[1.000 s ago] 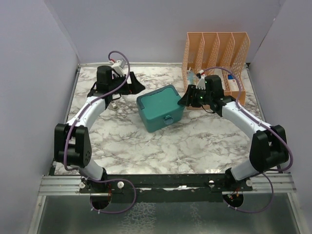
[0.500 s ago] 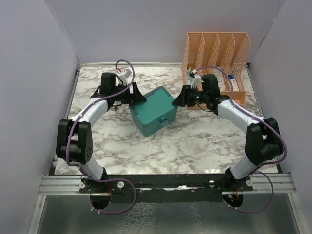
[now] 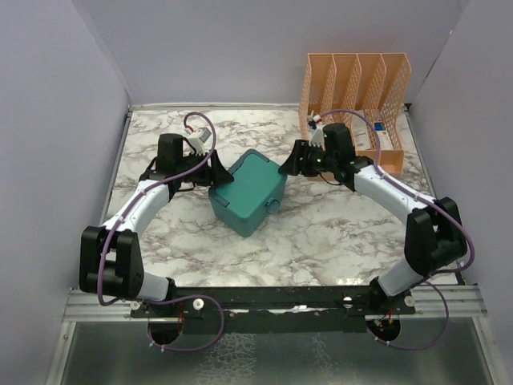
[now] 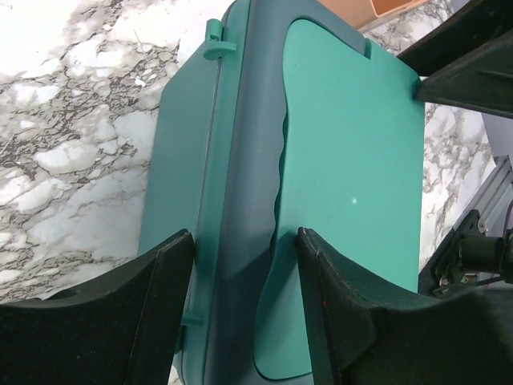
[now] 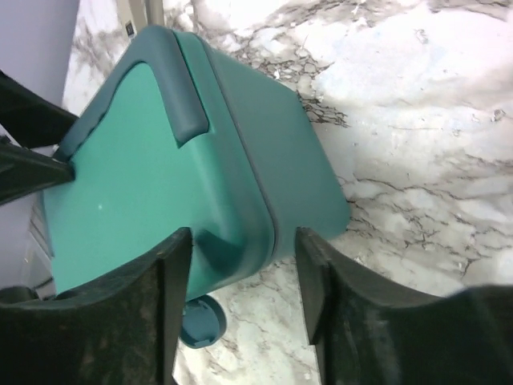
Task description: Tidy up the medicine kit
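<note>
Teal medicine kit (image 3: 248, 192) sits skewed, lid up. Left gripper (image 4: 244, 241) straddles its left end, can't tell if it's clamped. Right gripper (image 5: 244, 237) spread loose round its far-right corner.

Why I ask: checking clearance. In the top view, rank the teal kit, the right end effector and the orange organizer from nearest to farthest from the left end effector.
1. Medicine kit: right at the left end effector, mid-table.
2. Right end effector: across the kit, at its far right corner.
3. Orange organizer: back right corner.
</note>
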Robot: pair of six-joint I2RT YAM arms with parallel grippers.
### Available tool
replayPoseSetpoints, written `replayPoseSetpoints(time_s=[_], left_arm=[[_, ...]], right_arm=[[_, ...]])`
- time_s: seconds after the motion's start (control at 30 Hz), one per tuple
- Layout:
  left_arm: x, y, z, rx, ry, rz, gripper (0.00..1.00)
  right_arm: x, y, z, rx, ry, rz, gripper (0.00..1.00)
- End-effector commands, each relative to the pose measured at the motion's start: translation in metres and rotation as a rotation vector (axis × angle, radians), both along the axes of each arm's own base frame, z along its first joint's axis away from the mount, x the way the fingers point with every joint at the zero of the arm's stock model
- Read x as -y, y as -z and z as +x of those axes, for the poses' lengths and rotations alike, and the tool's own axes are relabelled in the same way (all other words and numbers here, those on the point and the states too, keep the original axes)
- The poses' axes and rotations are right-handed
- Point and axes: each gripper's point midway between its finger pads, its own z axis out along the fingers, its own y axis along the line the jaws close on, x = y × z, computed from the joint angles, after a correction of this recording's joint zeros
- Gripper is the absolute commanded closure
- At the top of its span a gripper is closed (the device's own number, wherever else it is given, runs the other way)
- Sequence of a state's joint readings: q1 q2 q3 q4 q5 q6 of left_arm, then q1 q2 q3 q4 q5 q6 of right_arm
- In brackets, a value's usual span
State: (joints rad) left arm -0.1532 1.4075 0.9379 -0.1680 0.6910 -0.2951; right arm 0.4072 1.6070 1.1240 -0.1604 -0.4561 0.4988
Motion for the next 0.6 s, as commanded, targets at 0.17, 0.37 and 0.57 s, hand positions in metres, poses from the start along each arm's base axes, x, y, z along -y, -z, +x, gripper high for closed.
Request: replayPoseSetpoints(time_s=[0.17, 0.37, 0.57], left_arm=[[-0.008, 0.024, -0.022, -0.061, 0.009, 0.075, 0.45], [-0.009, 0.027, -0.022, -0.057, 0.006, 0.086, 0.46], [-0.011, 0.031, -0.021, -0.065, -0.007, 0.096, 0.46]], right_arm=[[0.042, -0.034, -0.029, 0.052, 0.28, 0.067, 0.31], [0.026, -0.019, -0.076, -0.03, 0.183, 0.249, 0.29], [0.015, -0.009, -0.096, -0.056, 0.122, 0.372, 0.3]])
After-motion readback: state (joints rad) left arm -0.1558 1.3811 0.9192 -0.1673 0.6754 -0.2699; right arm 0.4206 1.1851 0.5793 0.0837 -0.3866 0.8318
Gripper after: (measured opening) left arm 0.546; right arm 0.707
